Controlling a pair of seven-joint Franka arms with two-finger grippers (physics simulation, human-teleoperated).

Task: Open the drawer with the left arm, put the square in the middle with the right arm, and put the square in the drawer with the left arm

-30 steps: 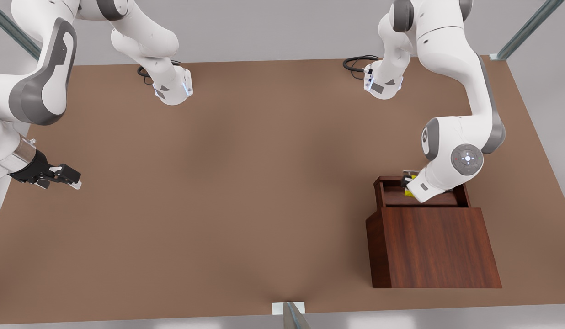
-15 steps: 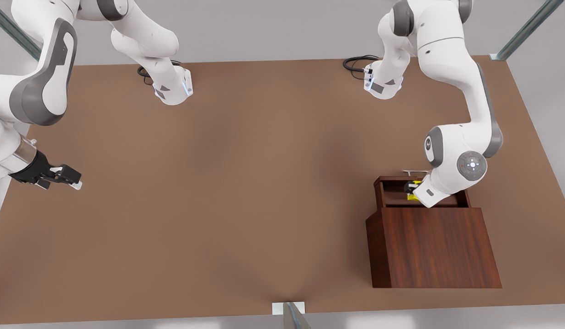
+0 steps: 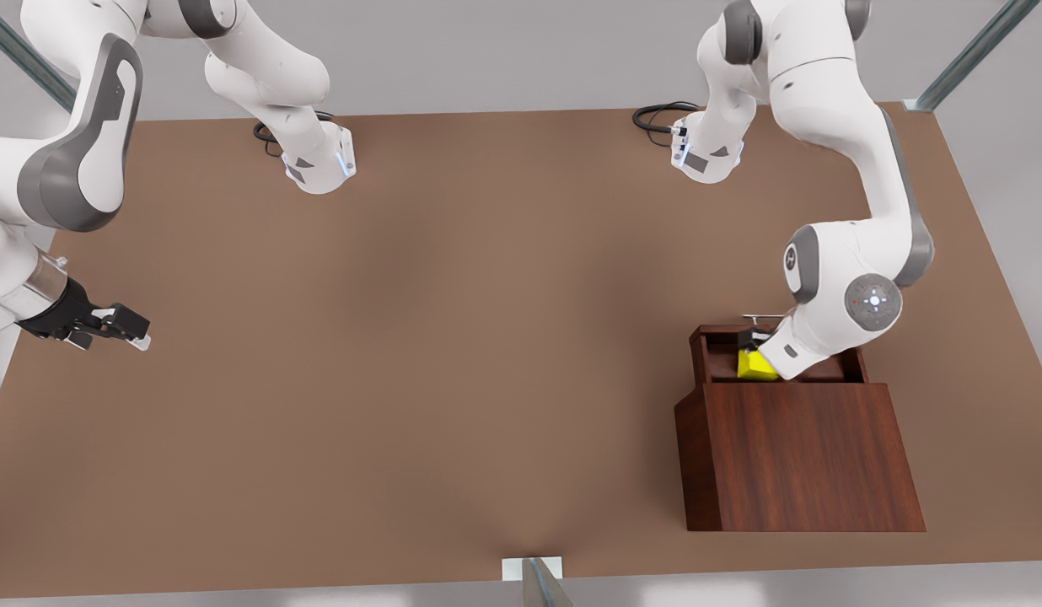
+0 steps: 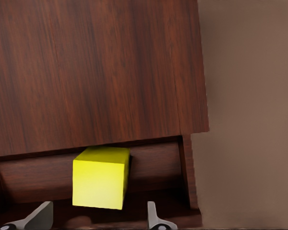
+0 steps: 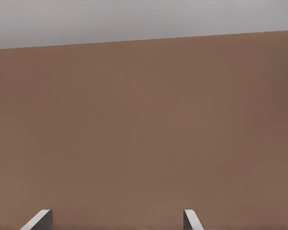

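The square is a small yellow cube lying inside the open drawer of the dark wooden box, at the front view's right. In the left wrist view the square rests on the drawer floor, just in front of the box's top. My left gripper hangs just above it, open, its fingertips spread wider than the cube and apart from it. The drawer's silver handle sticks out behind the wrist. My right gripper waits open over the table's edge at the front view's left.
The brown tabletop stretches between the two arms, and the right wrist view looks across the tabletop past the right gripper's fingertips. Both arm bases stand at the far edge. A metal bracket sits at the near edge.
The left gripper has opened and let go of the square, which now lies loose in the drawer, shifted a little toward the front view's left. The right arm has not moved.
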